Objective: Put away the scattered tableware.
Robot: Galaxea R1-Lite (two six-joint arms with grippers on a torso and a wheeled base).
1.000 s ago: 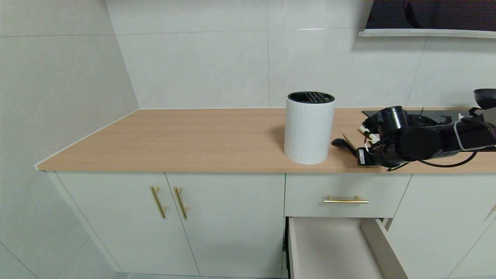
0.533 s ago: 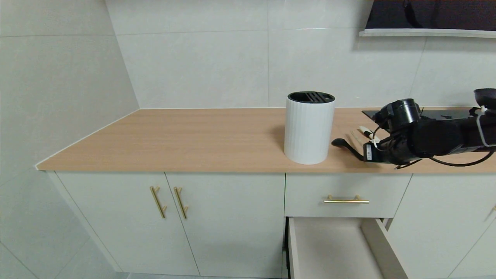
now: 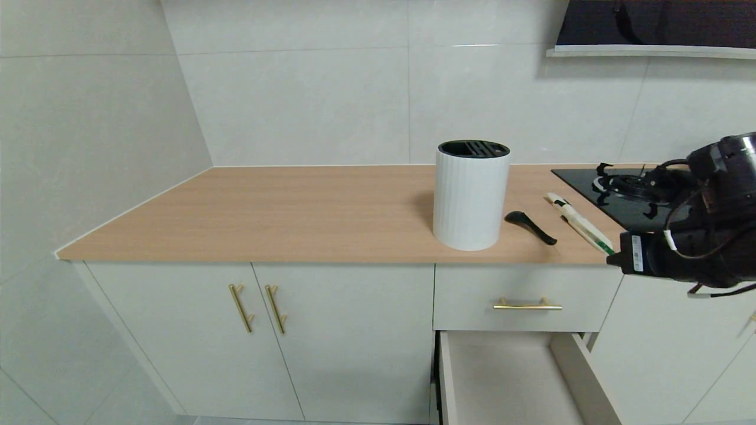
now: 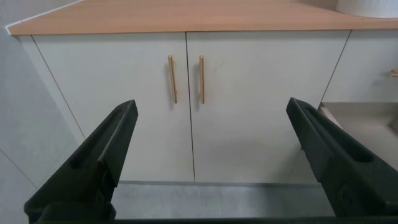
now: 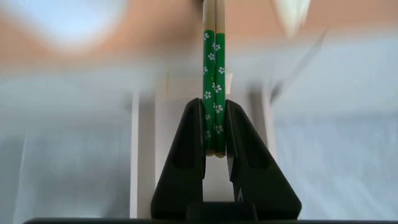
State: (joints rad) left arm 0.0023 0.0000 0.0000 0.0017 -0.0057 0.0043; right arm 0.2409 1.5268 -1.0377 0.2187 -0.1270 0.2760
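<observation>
the pale wooden countertop carries the task's things, and below it an open white drawer stands pulled out. the white ribbed cylindrical holder with a black slotted top stands upright near the counter's front edge.

the right gripper sits just off that front edge, clamped narrow on the green flowered ends of a pair of cream chopsticks. the sticks run from it back over the counter. the step in hand looks like carrying them to storage. done well, that means lifting until the far tips are free of the wood. the pair should be held level so neither stick slides in the pinch, then turned tips-down over a slot or lowered flat into the drawer. the swing should pass clear of the glossy black spoon lying between holder and sticks.

the left gripper hangs wide apart, holding nothing, facing the white cabinet doors with brass handles.

the drawer's front part is cut off at the picture's edge. the holder's slots are too small to judge for fit. the right wrist view shows the fingers flanking the sticks, but the far tips are out of frame. i cannot tell whether they touch the counter.
</observation>
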